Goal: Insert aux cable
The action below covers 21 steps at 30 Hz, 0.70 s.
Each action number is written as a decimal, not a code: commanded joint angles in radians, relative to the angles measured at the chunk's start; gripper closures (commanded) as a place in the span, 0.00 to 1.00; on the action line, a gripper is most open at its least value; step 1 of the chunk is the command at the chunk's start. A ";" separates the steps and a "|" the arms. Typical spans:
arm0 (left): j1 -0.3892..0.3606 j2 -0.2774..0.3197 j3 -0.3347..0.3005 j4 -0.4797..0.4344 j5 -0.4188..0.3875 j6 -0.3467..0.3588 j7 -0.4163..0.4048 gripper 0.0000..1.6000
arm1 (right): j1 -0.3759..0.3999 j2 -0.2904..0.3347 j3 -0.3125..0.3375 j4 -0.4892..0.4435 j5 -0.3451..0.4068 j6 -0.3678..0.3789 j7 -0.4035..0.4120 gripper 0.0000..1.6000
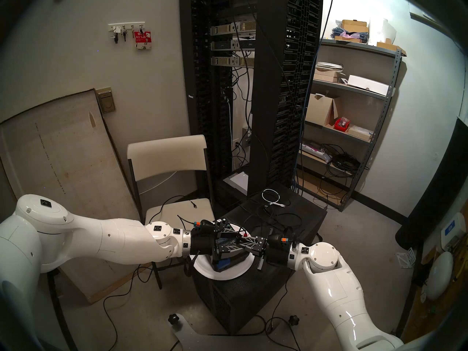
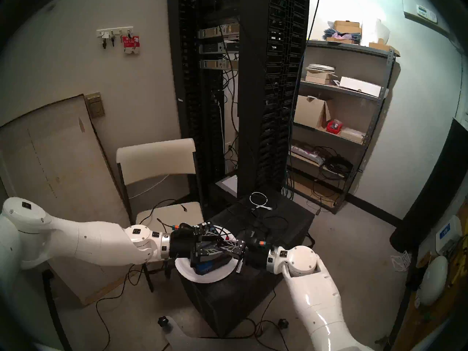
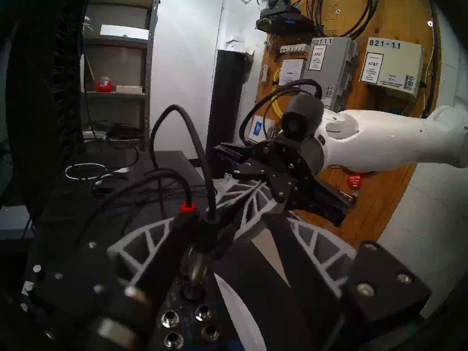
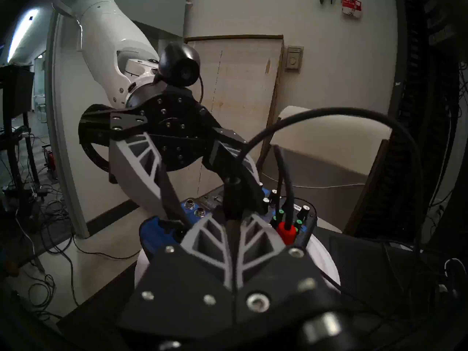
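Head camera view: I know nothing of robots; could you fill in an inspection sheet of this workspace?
Surface: black cabinet top, bearing a white plate.
Job's things: aux cable plug at a jack of the blue mixer on the plate; depth unclear.
Clutter: coiled white cable.
Grippers: right gripper shut on the plug; left gripper open, astride it.
Cables: red-banded cord plugged into mixer.
Surroundings: folding chair, server rack, shelves.
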 commanded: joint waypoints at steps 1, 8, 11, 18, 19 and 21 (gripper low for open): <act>-0.023 0.016 -0.025 -0.017 -0.002 -0.026 0.014 0.19 | -0.003 -0.003 -0.001 -0.008 0.000 0.001 -0.002 1.00; -0.027 0.019 -0.031 -0.023 0.004 -0.029 0.011 0.36 | -0.002 -0.002 -0.002 -0.005 0.001 -0.001 -0.002 1.00; -0.029 0.018 -0.033 -0.027 0.005 -0.025 0.010 0.50 | -0.003 -0.002 -0.002 -0.006 0.002 0.000 -0.002 1.00; -0.033 0.017 -0.036 -0.032 0.004 -0.022 0.007 0.55 | -0.005 -0.001 -0.003 -0.009 0.003 0.001 -0.002 1.00; -0.033 0.017 -0.036 -0.033 0.004 -0.022 0.007 0.55 | -0.005 -0.001 -0.003 -0.010 0.003 0.002 -0.002 1.00; -0.032 0.018 -0.036 -0.034 0.002 -0.021 0.008 0.54 | -0.005 -0.001 -0.002 -0.011 0.004 0.002 -0.002 1.00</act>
